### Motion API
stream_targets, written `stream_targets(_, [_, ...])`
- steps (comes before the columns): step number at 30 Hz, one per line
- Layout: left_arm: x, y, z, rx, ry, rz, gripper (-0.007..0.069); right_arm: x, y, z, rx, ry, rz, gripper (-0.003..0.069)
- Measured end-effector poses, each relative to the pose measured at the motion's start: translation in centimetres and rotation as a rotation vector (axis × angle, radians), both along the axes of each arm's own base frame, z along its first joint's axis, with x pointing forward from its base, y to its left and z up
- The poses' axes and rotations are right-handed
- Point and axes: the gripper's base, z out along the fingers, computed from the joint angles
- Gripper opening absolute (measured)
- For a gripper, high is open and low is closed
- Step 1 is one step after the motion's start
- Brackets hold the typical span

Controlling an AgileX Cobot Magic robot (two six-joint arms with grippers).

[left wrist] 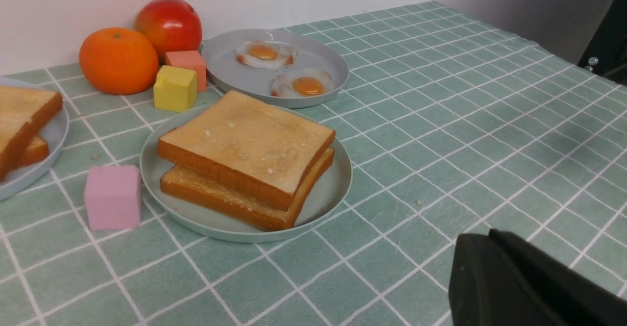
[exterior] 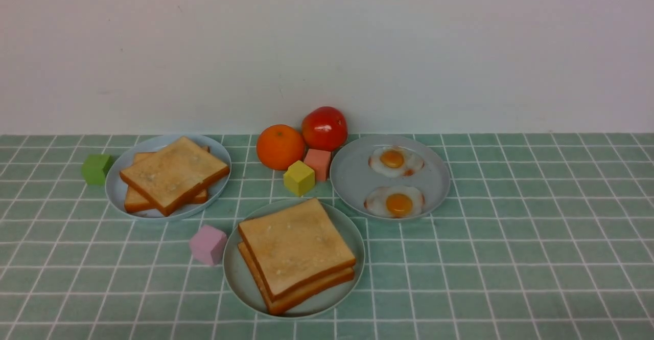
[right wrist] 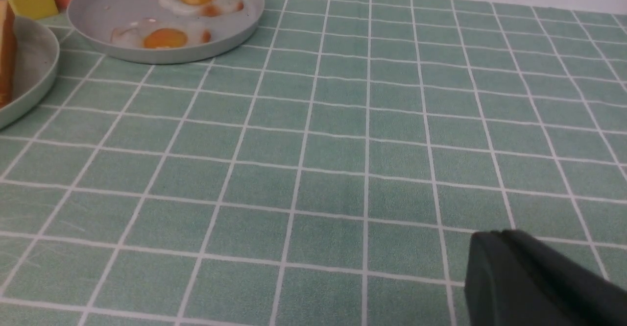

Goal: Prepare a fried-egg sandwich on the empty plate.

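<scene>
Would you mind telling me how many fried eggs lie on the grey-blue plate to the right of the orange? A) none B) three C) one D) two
D: two fried eggs lie side by side, apart, on the grey-blue plate, each showing one orange yolk.
</scene>
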Motion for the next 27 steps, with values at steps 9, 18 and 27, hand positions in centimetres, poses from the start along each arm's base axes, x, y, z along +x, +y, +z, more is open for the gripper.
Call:
stream_targets(9, [0.1, 1.4, 0.8, -0.134, -0.064, 0.229, -0.0013, 0.0, 0.0, 0.0, 0.000, 0.000, 0.000, 0.0003])
stream_targets(18, [1.1, 3.3, -2.6, -0.144, 0.040, 0.676, -0.0013, 0.0, 0.0, 0.0, 0.000, 0.000, 0.000, 0.0006])
stream_targets(27, [0.8, 3.4, -4.4, -0.069, 0.196, 0.711, -0.0013, 0.0, 0.0, 0.0, 0.000, -0.001, 0.000, 0.0011])
